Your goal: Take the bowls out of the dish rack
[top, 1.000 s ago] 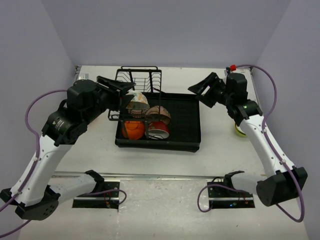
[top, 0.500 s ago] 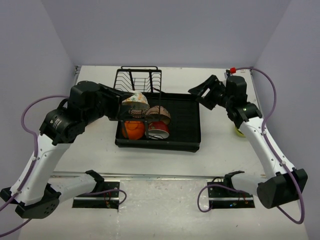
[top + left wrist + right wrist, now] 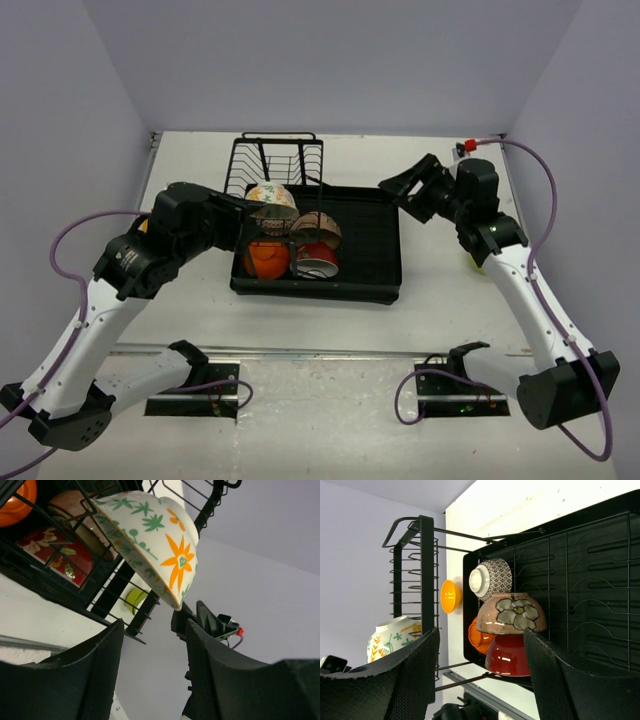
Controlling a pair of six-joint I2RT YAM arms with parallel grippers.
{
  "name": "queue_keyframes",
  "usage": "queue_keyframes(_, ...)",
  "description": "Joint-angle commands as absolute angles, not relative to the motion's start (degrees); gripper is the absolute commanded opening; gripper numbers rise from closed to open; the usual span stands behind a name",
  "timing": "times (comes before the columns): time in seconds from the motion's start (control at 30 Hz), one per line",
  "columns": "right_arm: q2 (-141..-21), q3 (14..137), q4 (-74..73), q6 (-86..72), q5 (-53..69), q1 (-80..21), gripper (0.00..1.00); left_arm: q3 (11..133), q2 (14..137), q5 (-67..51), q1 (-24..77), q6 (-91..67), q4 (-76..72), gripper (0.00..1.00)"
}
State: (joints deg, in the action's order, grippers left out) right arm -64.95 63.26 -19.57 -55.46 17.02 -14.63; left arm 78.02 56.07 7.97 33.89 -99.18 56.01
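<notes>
The black dish rack (image 3: 372, 245) holds a brown flowered bowl (image 3: 316, 229) stacked over a red bowl (image 3: 318, 264), with an orange bowl (image 3: 264, 258) beside them. A white floral bowl (image 3: 272, 196) leans tilted at the rack's left side. My left gripper (image 3: 243, 206) is open. The white bowl (image 3: 160, 545) has its rim just past my fingertips (image 3: 116, 630), not between them. My right gripper (image 3: 404, 186) hangs open and empty above the tray's far right corner. From there I see the brown (image 3: 512, 614), red (image 3: 510, 656) and orange (image 3: 476, 634) bowls.
The upright wire slots (image 3: 280, 160) rise at the back of the rack. A grey patterned bowl (image 3: 492, 579) lies in the tray's far left. A yellow-orange bowl (image 3: 450, 596) sits on the table left of the rack. A lime green bowl (image 3: 478, 263) sits right of it.
My left gripper has dropped lower and closer to the white floral bowl, which still sits tilted. The right arm has barely moved.
</notes>
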Motion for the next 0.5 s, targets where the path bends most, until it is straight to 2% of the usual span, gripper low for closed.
queue_keyframes(0.0, -62.58, 62.23, -16.96, -54.67, 15.82, -14.85, 0.69, 74.02, 54.06, 12.65, 34.19, -101.25, 50.37, 0.55)
queue_keyframes(0.37, -61.61, 61.79, -17.75, -53.09, 16.26, -14.77, 0.69, 71.10, 58.53, 13.53, 34.36, -101.77, 38.68, 0.54)
queue_keyframes(0.47, -61.70, 61.96, -18.02, -52.74, 16.26, -14.77, 0.69, 69.96, 58.45, 15.46, 34.80, -102.13, 35.52, 0.48)
